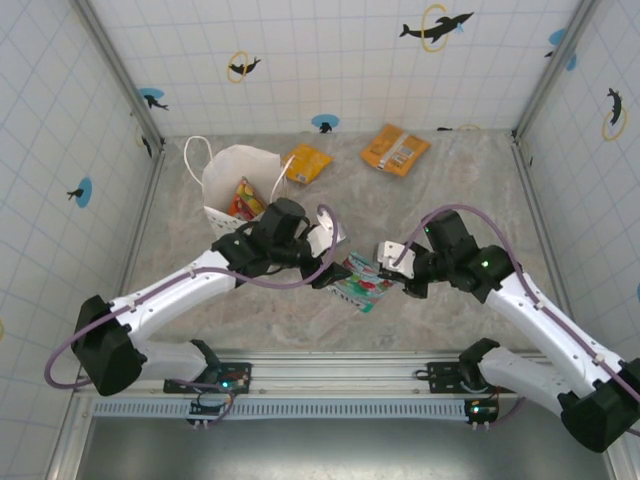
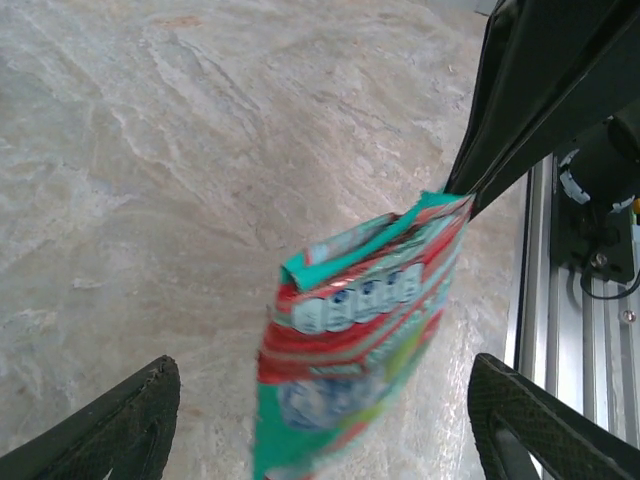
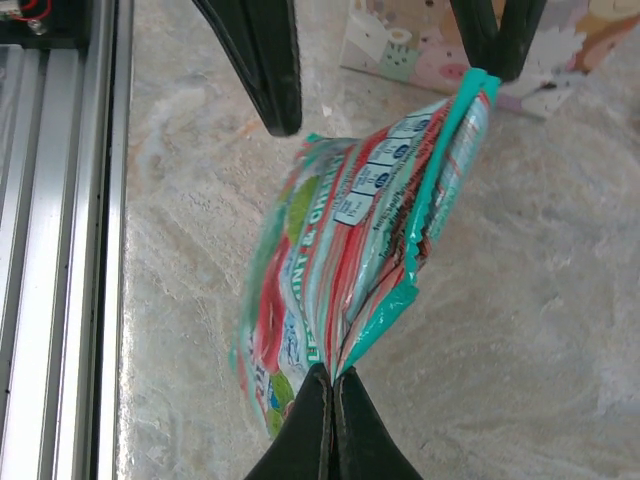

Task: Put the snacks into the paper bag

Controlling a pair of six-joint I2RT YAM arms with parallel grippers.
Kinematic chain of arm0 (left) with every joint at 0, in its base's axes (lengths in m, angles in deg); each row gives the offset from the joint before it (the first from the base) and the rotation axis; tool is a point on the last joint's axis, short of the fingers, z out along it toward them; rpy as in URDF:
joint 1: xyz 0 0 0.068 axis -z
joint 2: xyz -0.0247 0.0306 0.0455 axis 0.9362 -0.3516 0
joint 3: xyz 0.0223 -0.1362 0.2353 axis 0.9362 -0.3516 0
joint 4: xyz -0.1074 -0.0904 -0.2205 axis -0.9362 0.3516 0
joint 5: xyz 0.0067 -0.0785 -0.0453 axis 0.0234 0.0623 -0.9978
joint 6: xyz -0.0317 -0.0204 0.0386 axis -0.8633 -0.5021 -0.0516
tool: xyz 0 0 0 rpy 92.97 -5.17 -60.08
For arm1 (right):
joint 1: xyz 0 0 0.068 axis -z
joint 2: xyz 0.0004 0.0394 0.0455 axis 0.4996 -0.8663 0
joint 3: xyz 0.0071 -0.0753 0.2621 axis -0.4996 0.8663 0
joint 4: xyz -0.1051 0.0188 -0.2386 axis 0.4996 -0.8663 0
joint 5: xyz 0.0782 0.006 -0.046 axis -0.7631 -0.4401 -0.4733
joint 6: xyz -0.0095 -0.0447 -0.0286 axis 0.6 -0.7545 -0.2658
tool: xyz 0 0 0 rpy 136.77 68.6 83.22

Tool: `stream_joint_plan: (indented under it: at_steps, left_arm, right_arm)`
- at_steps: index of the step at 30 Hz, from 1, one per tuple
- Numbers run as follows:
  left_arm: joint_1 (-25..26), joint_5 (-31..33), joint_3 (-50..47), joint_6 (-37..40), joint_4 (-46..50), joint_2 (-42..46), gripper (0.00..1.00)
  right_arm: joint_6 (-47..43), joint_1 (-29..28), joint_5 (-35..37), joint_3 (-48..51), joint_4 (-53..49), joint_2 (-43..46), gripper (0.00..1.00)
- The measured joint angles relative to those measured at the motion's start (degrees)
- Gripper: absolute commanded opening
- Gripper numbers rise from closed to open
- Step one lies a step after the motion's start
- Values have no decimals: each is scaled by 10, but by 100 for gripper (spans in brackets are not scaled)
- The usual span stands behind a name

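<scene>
A teal, red and green snack packet (image 1: pixel 360 284) hangs above the table between both arms. My right gripper (image 3: pixel 332 388) is shut on its upper corner, and its black fingers (image 2: pixel 505 120) pinch that same packet (image 2: pixel 355 340) in the left wrist view. My left gripper (image 2: pixel 325 425) is open, its jaws wide on either side of the packet with a gap at each. The white paper bag (image 1: pixel 218 178) stands at the back left with a red-yellow packet (image 1: pixel 245 200) inside. Two orange-yellow packets (image 1: pixel 308 162) (image 1: pixel 395 149) lie behind.
Tiled walls close in the marbled table on three sides. An aluminium rail (image 1: pixel 340 375) runs along the near edge by the arm bases. The bag's patterned side (image 3: pixel 420 55) stands just beyond the left fingers (image 3: pixel 262 60).
</scene>
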Motion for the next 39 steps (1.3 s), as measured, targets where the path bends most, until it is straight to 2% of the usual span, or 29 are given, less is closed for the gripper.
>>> stream_joint_plan:
  at_steps: [9,16,25,29,31,33,36,39]
  left_arm:
    - [0,-66,-13,44,10,1,75]
    - [0,-85,-31,54,12,-1,56]
    - [0,-89,-37,45,7,-2,40]
    - [0,-78,-37,37,7,-1,28]
    - [0,-71,-37,31,7,1,20]
    - [0,-55,-37,26,5,4,15]
    - [0,-26,-35,17,9,9,12]
    - [0,10,-21,10,18,12,9]
  right_arm:
    - [-23,0,-30,0,4,29,0]
    - [-23,0,-47,0,30,36,0]
    - [-11,0,-49,13,73,49,0]
    - [3,0,-45,34,96,61,0]
    - [16,0,-40,48,115,69,9]
    - [39,0,-30,71,150,82,22]
    - [76,0,-11,104,197,104,39]
    - [117,0,12,136,244,123,51]
